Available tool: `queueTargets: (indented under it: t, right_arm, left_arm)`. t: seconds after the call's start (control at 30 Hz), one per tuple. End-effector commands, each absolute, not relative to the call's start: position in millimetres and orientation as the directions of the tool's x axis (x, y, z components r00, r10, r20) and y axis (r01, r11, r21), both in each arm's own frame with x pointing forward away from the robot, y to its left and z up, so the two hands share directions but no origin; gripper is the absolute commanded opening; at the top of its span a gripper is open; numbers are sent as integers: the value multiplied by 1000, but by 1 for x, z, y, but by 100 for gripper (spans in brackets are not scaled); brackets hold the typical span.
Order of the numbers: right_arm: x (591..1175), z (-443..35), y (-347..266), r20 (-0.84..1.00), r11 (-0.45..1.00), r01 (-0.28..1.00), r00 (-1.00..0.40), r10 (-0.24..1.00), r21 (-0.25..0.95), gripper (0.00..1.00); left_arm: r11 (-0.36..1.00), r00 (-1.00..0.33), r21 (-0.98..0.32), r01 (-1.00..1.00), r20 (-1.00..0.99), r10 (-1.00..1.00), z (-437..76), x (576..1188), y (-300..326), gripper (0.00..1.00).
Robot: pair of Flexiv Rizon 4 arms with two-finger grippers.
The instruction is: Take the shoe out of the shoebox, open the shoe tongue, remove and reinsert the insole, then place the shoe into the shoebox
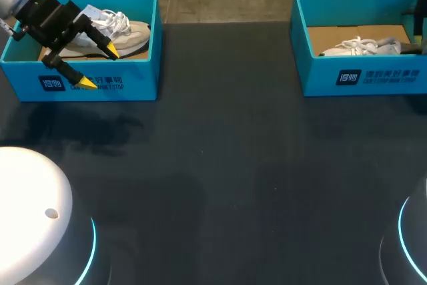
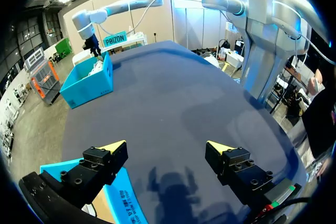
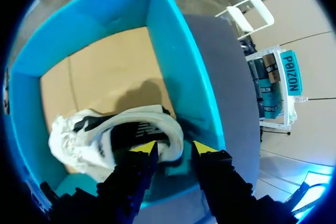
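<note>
Head view: two blue boxes on the dark tabletop [image 1: 227, 151], well apart. The left shoebox [image 1: 137, 78] is out at 10 o'clock and the right shoebox [image 1: 320, 78] at 2 o'clock.
Left shoe: a pale sneaker [image 1: 130, 31], just lying inside the left shoebox.
Left gripper: it [image 1: 100, 67] hangs over that box's front wall, jaws wide open with nothing in them.
Right shoe: the white one [image 3: 115, 135] lies on the cardboard floor of the right shoebox, heel toward 3 o'clock in the head view.
Right gripper: it [image 3: 172, 149] is down in the box at the heel. Jaws look released, one finger over the shoe's opening and the other outside the heel, with a sliver of gap showing.
</note>
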State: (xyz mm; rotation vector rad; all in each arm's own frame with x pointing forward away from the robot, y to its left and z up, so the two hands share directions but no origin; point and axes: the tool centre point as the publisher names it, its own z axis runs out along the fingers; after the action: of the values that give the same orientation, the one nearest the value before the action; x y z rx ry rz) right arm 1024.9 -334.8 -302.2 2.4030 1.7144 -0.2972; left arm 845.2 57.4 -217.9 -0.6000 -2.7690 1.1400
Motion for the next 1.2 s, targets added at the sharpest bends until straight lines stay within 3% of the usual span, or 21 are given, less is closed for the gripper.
queueTargets:
  t: [0.03, 0.4, 0.97, 1.13, 1.2]
  right_arm:
    - [1008, -275, -335, -196, -292, 954, 299, 934, 64, 42]
    - [981, -230, -311, -105, -180, 973, 196, 975, 143, 47]
    - [925, -194, -274, -69, -119, 965, 139, 988, 235, 49]
    - [914, -187, -264, -34, -97, 965, 109, 994, 243, 62]
    - [913, -186, -261, -30, -88, 967, 98, 995, 240, 91]
  left_arm:
    - [646, -918, -691, 323, -65, 390, -218, 846, 58, 100]
    - [646, -918, -691, 323, -65, 390, -218, 846, 58, 100]
    - [646, -918, -691, 323, -65, 390, -218, 846, 58, 100]
    - [646, -918, -691, 323, -65, 390, -218, 846, 58, 100]
    - [646, -918, -691, 323, -65, 390, -218, 846, 58, 100]
